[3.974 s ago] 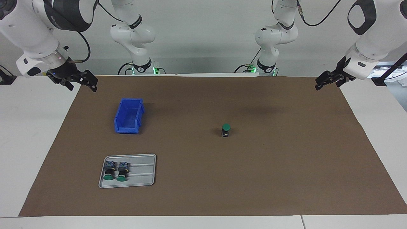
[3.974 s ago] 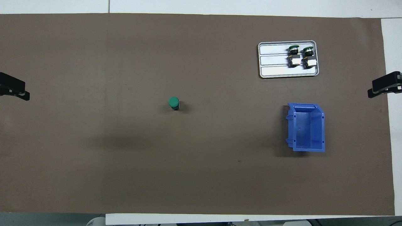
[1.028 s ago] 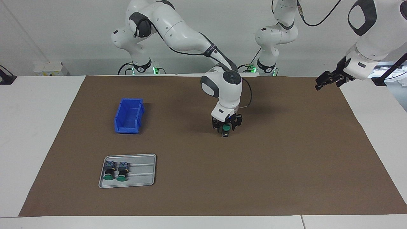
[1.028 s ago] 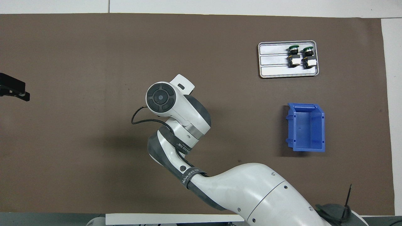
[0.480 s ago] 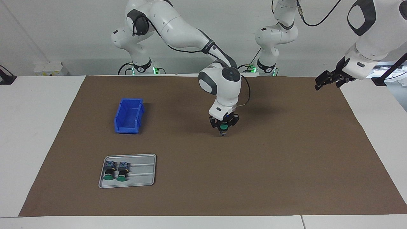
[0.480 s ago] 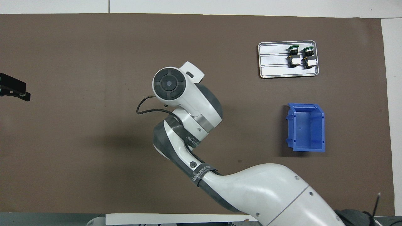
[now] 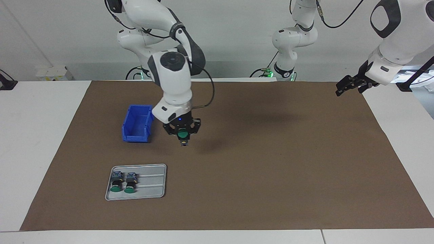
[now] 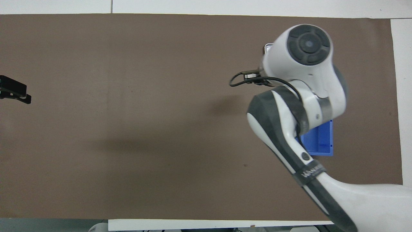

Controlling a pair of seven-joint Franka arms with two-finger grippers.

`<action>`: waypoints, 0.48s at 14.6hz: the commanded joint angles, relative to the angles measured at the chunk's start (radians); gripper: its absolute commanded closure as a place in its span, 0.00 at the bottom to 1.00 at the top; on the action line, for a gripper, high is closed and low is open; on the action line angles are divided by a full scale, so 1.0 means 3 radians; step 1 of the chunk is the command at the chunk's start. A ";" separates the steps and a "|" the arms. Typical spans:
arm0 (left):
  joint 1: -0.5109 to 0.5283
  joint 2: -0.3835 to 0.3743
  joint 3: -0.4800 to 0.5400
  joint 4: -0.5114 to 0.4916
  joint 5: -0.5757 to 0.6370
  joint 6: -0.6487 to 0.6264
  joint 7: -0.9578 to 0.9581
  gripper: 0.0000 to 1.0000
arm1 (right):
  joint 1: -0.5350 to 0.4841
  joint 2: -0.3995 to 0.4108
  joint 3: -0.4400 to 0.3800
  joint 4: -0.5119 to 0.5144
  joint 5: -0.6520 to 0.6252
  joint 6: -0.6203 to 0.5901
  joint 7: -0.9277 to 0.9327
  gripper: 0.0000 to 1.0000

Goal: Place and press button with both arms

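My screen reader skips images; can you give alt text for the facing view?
The right hand holds a green button in the air beside a blue bin. Two more buttons lie in a grey tray; the left hand waits at the mat's edge.

our right arm [image 7: 162,20] reaches out from its base, bends at the elbow and drops its white wrist [image 7: 173,98] steeply down, so the right pincer [image 7: 182,135] points at the worktop [image 7: 271,169] and hangs above it in the air. its fingertips are closed on the button [image 7: 183,135], green cap facing out between the splayed links. from overhead the forearm and the round wrist joint [image 8: 309,43] hide the pincer. our left arm [image 7: 396,37] waits at its own end of the worktop, wrist tilted down and inward, with the left pincer [image 7: 346,86] over the worktop's edge, its fingers spread and holding nothing; overhead only its black tip [image 8: 14,92] shows.
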 commanded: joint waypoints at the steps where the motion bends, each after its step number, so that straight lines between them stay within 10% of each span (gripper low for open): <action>1: -0.0008 -0.0038 -0.0011 -0.0055 0.0057 0.0046 -0.0002 0.00 | -0.0518 -0.0556 0.0059 -0.0766 0.0079 0.0171 -0.0627 1.00; 7: 0.0013 -0.0038 -0.0011 -0.0055 0.0057 0.0051 -0.0002 0.00 | -0.1144 -0.0956 0.0049 -0.1508 0.0422 0.0395 -0.1565 1.00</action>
